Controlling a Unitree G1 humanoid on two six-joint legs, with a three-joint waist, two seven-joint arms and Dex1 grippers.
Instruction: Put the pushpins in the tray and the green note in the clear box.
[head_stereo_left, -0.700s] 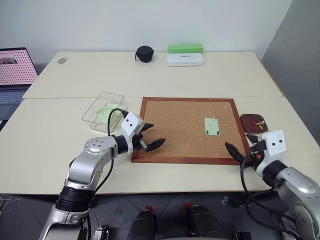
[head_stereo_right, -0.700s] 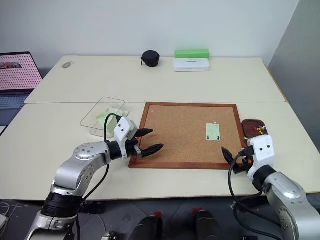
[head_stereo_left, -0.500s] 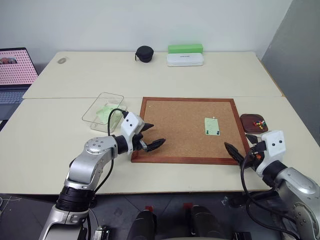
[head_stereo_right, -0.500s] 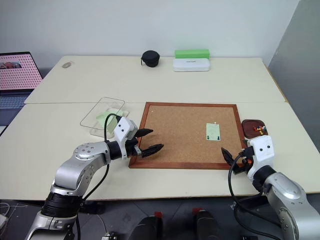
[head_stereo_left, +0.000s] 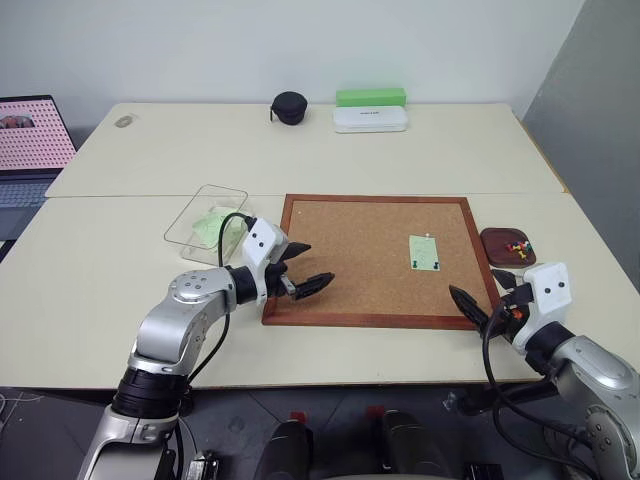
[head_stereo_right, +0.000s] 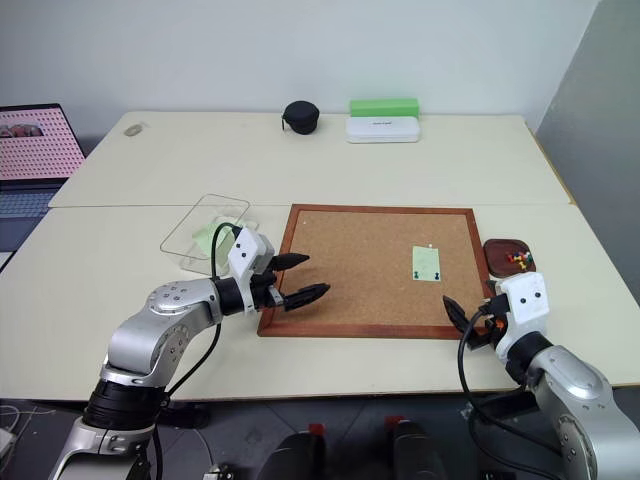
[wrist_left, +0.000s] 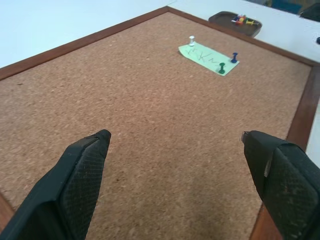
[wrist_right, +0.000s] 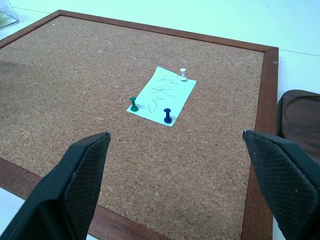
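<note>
No readable text, label, brand, number or sign was found. A dark scribble was seen on the green note (wrist_right: 161, 95) ahead of the right gripper (wrist_right: 175, 185), but no letters or words could be made out in it. A small dark marking was noted on the lid of the white case (head_stereo_left: 371, 119) far beyond both grippers, too small to be read. A dotted pink pattern was shown on the laptop screen (head_stereo_left: 33, 133), well off to the left gripper's (wrist_left: 175, 180) outer side, without legible characters.
</note>
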